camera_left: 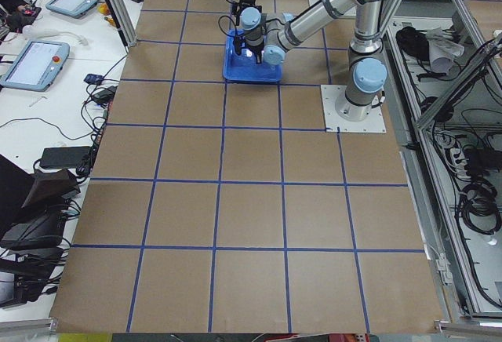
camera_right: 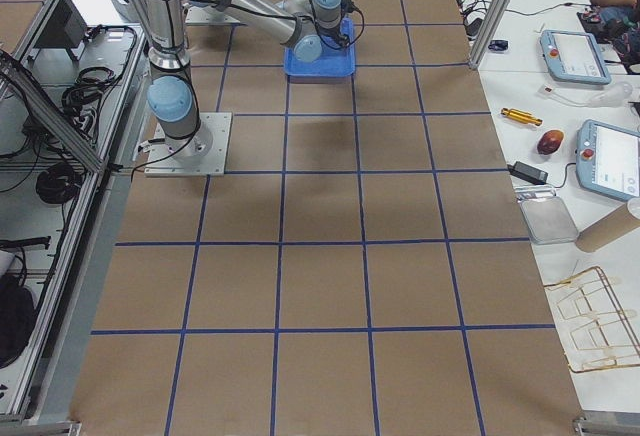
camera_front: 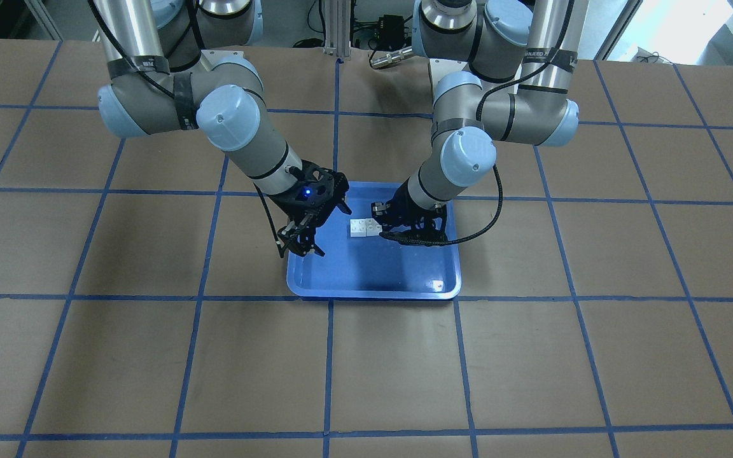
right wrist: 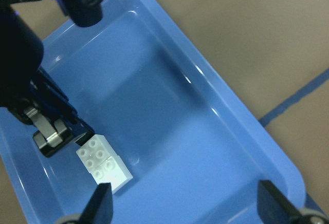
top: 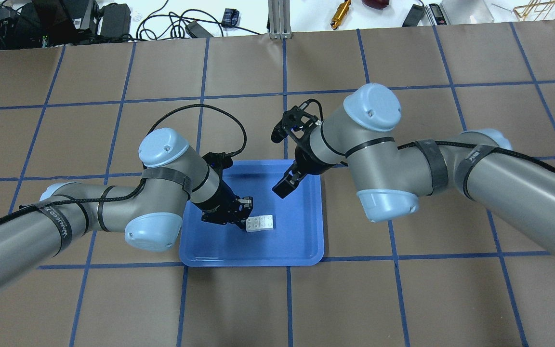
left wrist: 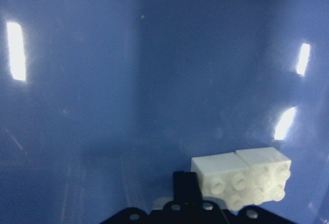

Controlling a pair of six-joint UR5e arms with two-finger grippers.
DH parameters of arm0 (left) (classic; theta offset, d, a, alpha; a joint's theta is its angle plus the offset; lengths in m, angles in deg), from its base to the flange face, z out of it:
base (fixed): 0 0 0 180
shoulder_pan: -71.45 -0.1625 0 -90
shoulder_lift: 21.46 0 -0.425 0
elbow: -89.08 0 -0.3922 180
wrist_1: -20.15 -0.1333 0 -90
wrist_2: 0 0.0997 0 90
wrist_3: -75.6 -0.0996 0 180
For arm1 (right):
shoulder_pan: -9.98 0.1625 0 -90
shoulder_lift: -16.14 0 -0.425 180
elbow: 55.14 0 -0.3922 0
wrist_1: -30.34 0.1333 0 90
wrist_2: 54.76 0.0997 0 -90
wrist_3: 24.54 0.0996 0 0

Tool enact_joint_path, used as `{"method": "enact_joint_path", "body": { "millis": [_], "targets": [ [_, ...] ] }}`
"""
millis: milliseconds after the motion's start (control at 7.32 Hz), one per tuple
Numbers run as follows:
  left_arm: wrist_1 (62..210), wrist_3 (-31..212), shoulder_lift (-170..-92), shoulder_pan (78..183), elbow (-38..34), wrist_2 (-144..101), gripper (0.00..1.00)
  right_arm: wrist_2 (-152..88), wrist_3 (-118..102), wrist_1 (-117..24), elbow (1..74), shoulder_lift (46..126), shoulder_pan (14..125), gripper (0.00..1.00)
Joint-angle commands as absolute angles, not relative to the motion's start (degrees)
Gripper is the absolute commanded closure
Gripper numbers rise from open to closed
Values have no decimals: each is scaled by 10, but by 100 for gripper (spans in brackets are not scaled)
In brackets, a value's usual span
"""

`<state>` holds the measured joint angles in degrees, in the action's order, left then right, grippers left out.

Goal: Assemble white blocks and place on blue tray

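Two white blocks joined in a row (top: 259, 222) lie studs up on the floor of the blue tray (top: 253, 262). They also show in the front view (camera_front: 364, 228) and both wrist views (left wrist: 241, 180) (right wrist: 103, 163). My left gripper (top: 247, 225) (camera_front: 384, 233) is low in the tray. Its fingers look shut together, with the tips (left wrist: 185, 180) against the end of the blocks. My right gripper (top: 282, 187) (camera_front: 303, 245) is open and empty. It hangs over the tray's far side, apart from the blocks.
The tray (camera_front: 373, 294) sits on brown table paper with a blue tape grid. A small white spot (camera_front: 438, 285) shows in one tray corner. Cables, tools and pendants lie beyond the table's far edge (top: 340, 12).
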<state>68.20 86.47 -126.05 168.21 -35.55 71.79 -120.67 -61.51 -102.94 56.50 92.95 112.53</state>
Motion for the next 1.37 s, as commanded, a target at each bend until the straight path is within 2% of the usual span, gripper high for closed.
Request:
{"method": "enact_joint_path", "body": {
  "millis": [0,137,547,820,1230],
  "targets": [
    [681,870,-1261,1682,-356,717,100,-1237,-607,-798,426,937,1075,0],
    [681,874,-1261,1682,-356,717,100,-1268,-555,-740,387,937,1049,0],
    [681,875,-1261,1682,-356,717,100,-1387,-401,-724,372,949,1019,0],
    [681,875,-1261,1682,-356,717,100,-1380,-237,-665,329,952,1019,0],
    [681,880,-1262,1683,-356,717,100,-1390,-157,-557,266,953,1011,0]
  ]
}}
